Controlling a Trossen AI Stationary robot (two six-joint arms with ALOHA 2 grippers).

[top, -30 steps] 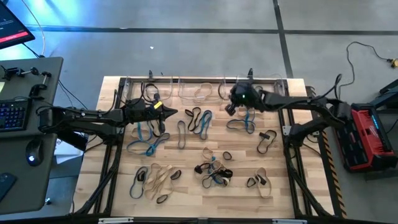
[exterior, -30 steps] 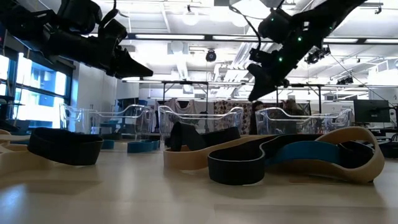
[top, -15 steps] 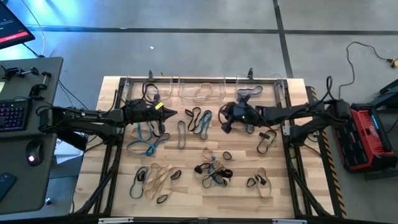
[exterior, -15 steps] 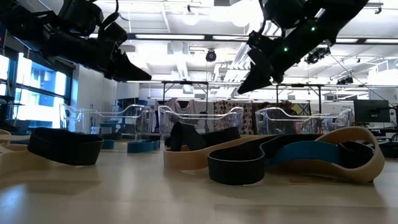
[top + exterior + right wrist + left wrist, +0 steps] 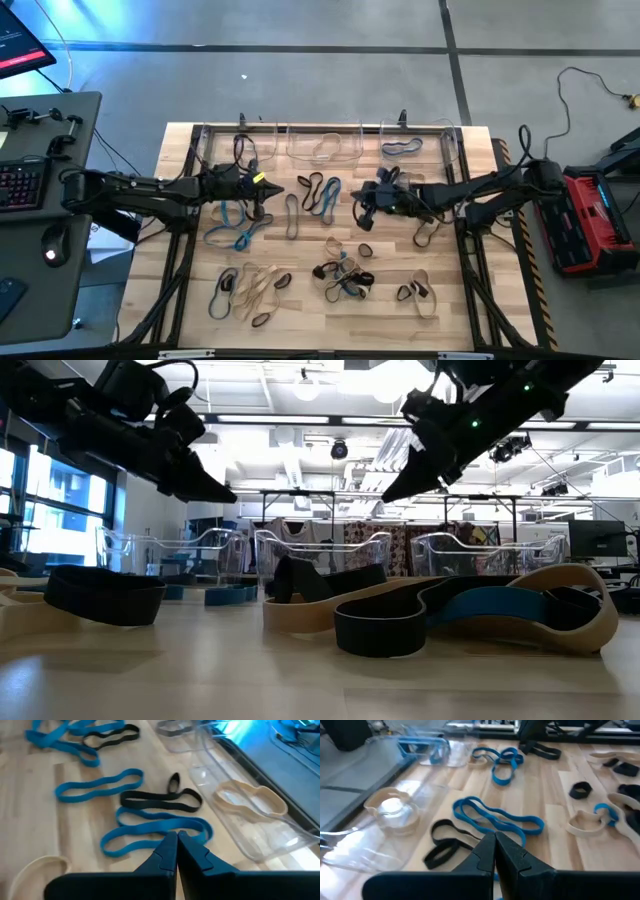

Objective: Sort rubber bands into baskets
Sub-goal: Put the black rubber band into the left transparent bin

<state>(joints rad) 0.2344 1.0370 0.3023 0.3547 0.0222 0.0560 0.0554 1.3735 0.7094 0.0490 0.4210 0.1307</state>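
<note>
From the low view, my arms run off the top edge, and the three baskets (image 5: 320, 550) stand behind a heap of rubber bands (image 5: 440, 615), so what lies in them is hard to make out. Looking past my left gripper (image 5: 495, 851), the nearest basket (image 5: 365, 837) is cut by the edge and blurred. From above, the tangled bands (image 5: 343, 278) are too small to count.

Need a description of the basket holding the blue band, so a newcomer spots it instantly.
Along the table's far edge stand three clear baskets in a row. It is the basket at the right-arm end. Only it holds a blue band; the middle basket holds tan ones, the left basket black ones.
</note>
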